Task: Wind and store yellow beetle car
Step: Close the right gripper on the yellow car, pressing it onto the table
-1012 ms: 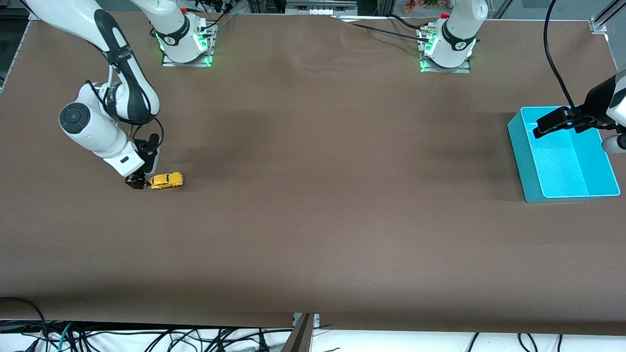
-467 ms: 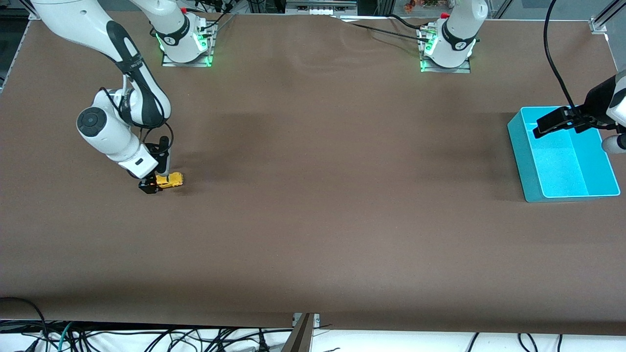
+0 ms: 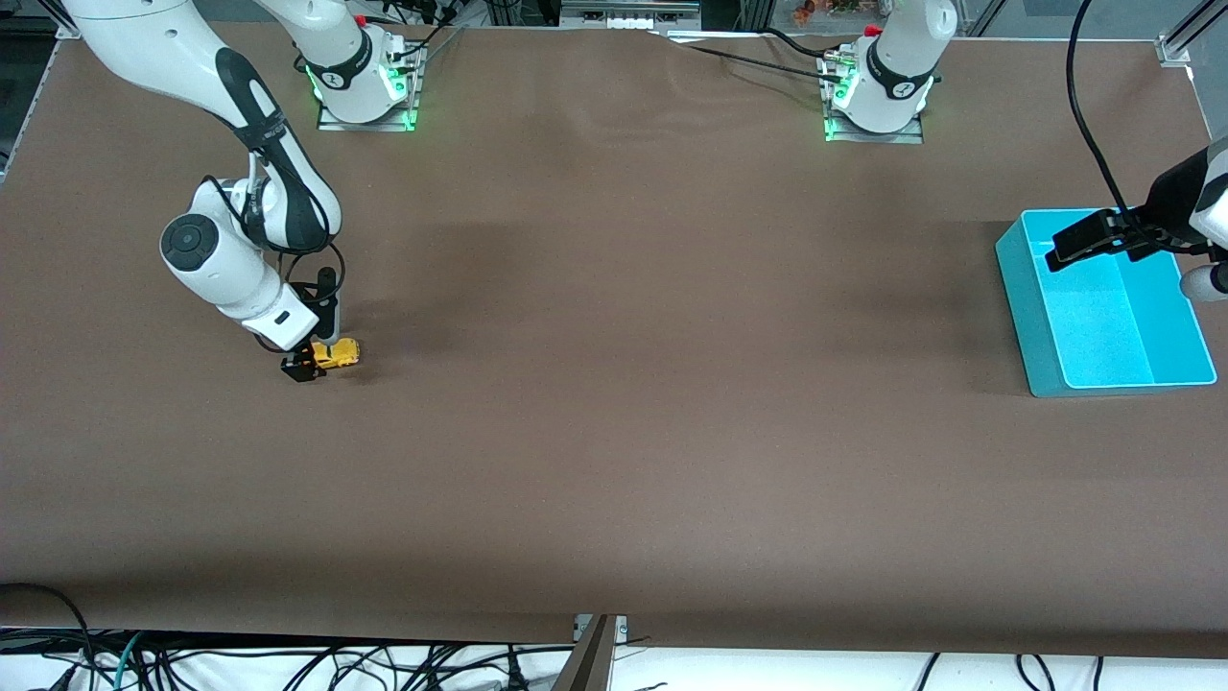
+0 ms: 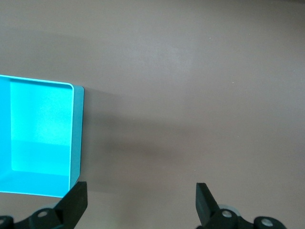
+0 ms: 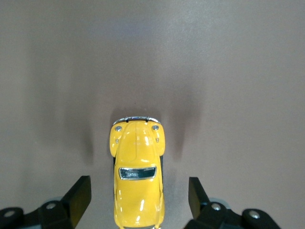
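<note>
Yellow beetle car [image 3: 338, 354] sits on the brown table [image 3: 614, 432] toward the right arm's end, its rear between the spread fingers of the right gripper [image 3: 309, 364] (neither finger touches it). Well apart, the left gripper [image 3: 1094, 240] waits over the cyan bin [image 3: 1027, 288], fingers parted and holding nothing.

One yellow beetle car [image 3: 338, 354], one cyan bin [image 3: 1041, 317], and two pincers, right pincer [image 3: 309, 363] and left pincer [image 4: 140, 202].
</note>
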Controlling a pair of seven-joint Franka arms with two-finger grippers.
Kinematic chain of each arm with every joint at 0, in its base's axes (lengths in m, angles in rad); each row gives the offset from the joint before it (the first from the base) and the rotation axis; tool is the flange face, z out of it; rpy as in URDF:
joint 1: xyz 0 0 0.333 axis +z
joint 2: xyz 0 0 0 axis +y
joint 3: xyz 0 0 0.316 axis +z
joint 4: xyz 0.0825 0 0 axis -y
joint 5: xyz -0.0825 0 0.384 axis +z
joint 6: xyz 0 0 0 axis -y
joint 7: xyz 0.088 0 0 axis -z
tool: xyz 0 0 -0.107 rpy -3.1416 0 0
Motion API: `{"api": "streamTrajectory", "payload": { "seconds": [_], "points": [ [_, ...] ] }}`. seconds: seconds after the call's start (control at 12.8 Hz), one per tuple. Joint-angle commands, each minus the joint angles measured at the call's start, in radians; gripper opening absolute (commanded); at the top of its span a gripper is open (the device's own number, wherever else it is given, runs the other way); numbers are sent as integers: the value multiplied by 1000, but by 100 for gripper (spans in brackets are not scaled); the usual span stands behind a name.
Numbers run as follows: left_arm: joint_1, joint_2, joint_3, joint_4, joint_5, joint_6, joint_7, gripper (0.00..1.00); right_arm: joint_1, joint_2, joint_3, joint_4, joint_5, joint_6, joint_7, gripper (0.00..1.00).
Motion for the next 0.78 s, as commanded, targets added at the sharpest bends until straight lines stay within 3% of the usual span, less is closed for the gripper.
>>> {"api": "streamTrajectory", "payload": {
  "seconds": [0.0,0.31,0.39,0.55,0.7],
  "points": [
    [2,-7,-5,8,27,-11,22,100,-8,-13,1,-14,-3,19,-52,86],
    [2,-7,-5,8,27,-11,22,100,-9,-10,0,-14,-1,17,-66,59],
    [2,-7,-5,8,27,-11,22,100,-14,-6,0,-14,-1,17,-66,58],
    [2,-7,-5,9,27,-11,22,100,-20,2,0,-12,4,16,-57,41],
    [2,-7,-5,8,27,-11,22,100,-20,1,0,-8,10,11,-16,38]
  ]
}}
